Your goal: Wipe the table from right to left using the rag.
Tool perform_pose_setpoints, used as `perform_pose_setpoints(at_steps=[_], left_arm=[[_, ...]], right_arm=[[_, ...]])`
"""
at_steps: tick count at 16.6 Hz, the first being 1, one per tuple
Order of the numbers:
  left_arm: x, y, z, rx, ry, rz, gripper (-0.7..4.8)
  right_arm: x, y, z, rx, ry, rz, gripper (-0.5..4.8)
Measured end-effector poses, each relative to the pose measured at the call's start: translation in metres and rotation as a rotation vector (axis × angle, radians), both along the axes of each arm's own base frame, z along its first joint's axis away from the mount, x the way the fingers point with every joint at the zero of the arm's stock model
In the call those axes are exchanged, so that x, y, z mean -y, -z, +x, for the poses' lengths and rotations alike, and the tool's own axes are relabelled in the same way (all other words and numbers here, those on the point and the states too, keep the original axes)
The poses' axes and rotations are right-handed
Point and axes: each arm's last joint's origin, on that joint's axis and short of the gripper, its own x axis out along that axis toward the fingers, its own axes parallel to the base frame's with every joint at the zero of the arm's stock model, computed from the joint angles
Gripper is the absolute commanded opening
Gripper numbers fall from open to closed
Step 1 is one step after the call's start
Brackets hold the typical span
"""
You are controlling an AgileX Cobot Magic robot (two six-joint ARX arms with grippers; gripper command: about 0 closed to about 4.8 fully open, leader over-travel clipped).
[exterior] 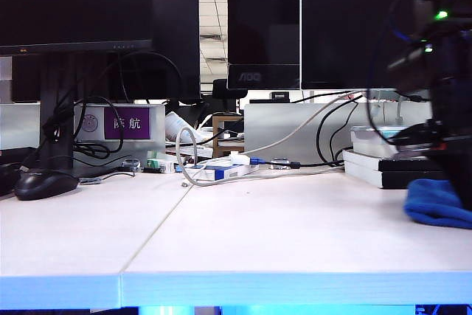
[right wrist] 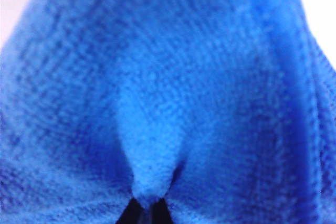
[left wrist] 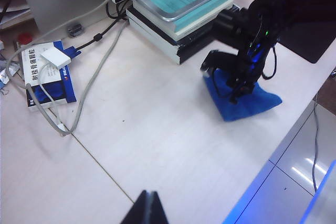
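White bench (exterior: 243, 234) spans the exterior frame. Left gripper (left wrist: 147, 209), fingers pressed together, hovers at lower centre of its wrist view. Right gripper (right wrist: 145, 209) pinches the blue rag (exterior: 436, 202) at far right.

A purple label (exterior: 126, 122) on the grey box behind the mouse, at about nine o'clock in the exterior view, read "航" beside a less legible character. The rear monitor (exterior: 263, 31) bore the brand "AOC" (exterior: 245, 77) on its lower bezel. Chinese print on the blue-and-white box (left wrist: 47, 74) was large enough to read in part.
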Motion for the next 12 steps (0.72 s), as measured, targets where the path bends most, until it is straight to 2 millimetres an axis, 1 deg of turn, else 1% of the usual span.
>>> perform_pose_setpoints(at_steps=[5,7,12], left_arm=[[0.000,0.000,0.000,0.000,0.000,0.000,-0.05],[0.000,0.000,0.000,0.000,0.000,0.000,-0.05],[0.000,0.000,0.000,-0.001,0.003,-0.002,-0.05]], right_arm=[[-0.029,0.000,-0.005,-0.007,-0.056,0.042,-0.03],[-0.036,0.000,-0.007,-0.012,-0.073,0.057,-0.03],[-0.064,0.000,-0.014,-0.026,-0.148,0.084,-0.03]])
